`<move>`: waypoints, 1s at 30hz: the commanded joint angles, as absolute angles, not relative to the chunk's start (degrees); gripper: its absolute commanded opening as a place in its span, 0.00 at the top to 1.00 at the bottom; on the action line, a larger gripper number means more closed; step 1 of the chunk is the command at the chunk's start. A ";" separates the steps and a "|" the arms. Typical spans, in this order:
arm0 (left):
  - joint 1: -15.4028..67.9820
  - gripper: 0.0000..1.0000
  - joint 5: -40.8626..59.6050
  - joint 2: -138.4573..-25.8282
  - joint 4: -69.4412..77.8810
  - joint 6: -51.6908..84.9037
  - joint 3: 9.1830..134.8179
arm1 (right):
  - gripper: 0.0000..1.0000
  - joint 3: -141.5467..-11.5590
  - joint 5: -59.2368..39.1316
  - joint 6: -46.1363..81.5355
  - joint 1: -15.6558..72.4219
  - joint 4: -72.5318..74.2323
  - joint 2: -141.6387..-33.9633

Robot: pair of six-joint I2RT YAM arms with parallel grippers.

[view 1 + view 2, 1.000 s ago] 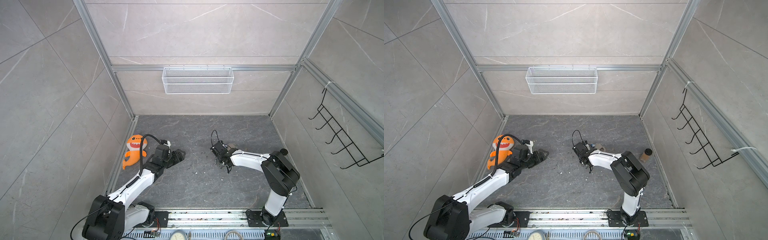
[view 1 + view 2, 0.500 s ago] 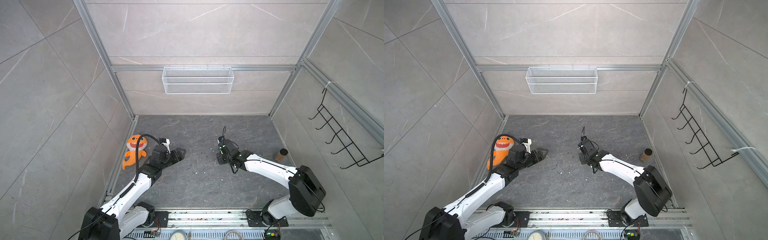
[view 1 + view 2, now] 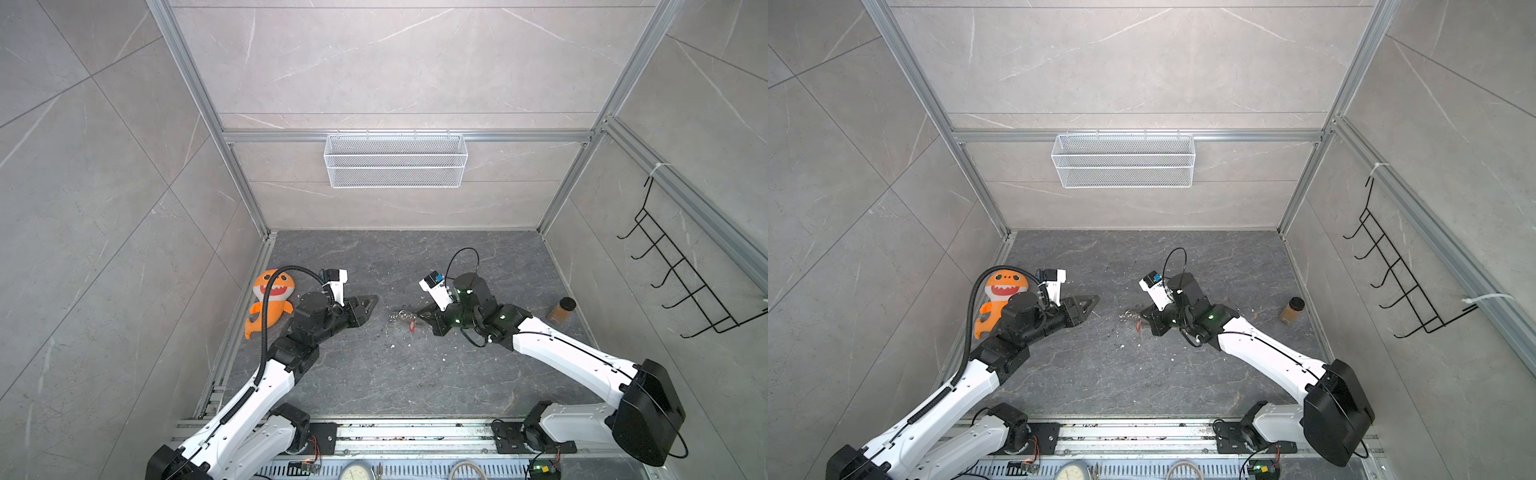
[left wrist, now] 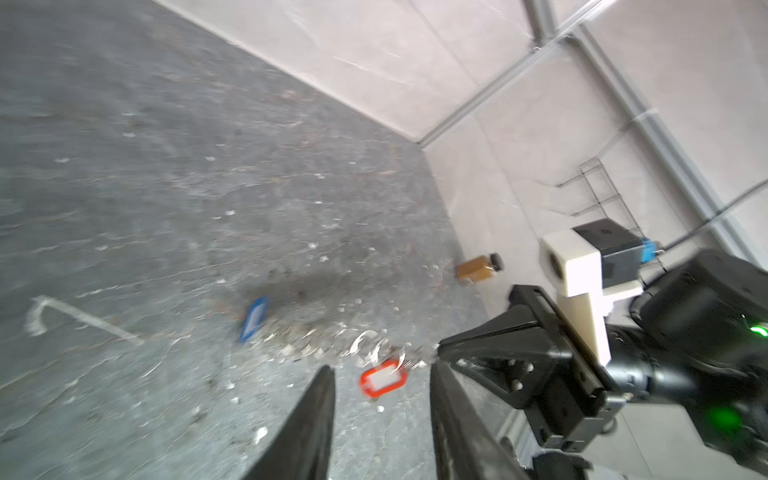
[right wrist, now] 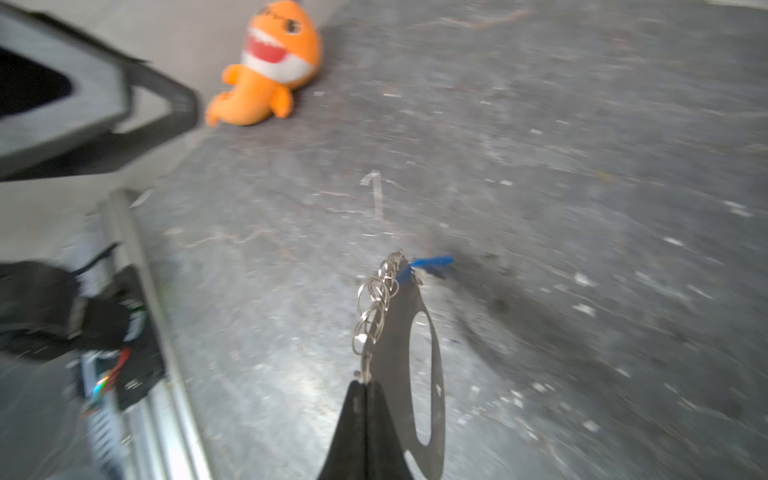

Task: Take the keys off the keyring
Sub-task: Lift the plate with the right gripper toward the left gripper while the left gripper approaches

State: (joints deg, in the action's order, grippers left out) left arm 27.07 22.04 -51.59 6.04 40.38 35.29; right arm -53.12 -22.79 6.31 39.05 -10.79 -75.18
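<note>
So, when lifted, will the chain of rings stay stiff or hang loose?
Probably loose: the chain of rings is separate linked rings, so it should sag and swing below the right end effector, which pinches one end. The red tag and blue tag look like thin plastic, so likely light and free to dangle.

Bystanders on a dark grey marbled worktop (image 3: 395, 374)

An orange shark plush toy (image 3: 270, 301) lies against the left wall, and a small brown bottle (image 3: 561, 309) with a black cap sits near the right wall. A white wire basket (image 3: 395, 160) hangs on the back wall and a black hook rack (image 3: 673, 274) on the right wall. Pale crumbs (image 3: 409, 344) fleck the middle.
</note>
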 commanded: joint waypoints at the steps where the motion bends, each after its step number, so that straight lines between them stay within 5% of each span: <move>1: 27.16 0.67 33.04 -51.87 14.38 38.42 36.10 | 1.00 -54.13 -36.03 4.49 39.38 -7.62 -73.81; 7: 27.24 0.69 41.54 -52.11 23.04 38.26 34.06 | 1.00 -55.41 -46.27 5.44 39.38 -5.62 -74.25; 11: 27.65 0.52 45.40 -51.82 27.16 39.03 32.94 | 1.00 -56.44 -49.68 5.57 39.31 -5.80 -74.05; 21: 31.09 0.38 44.59 -50.96 22.96 34.93 31.98 | 1.00 -57.46 -49.93 7.42 37.16 -4.23 -71.82; 30: 33.10 0.38 43.24 -51.42 20.00 31.74 32.51 | 1.00 -58.84 -54.00 8.20 34.38 -4.23 -71.01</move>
State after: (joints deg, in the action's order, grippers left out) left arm 32.75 43.31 -51.79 19.86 34.04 31.64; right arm -56.69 -51.00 7.40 34.87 -6.26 -72.25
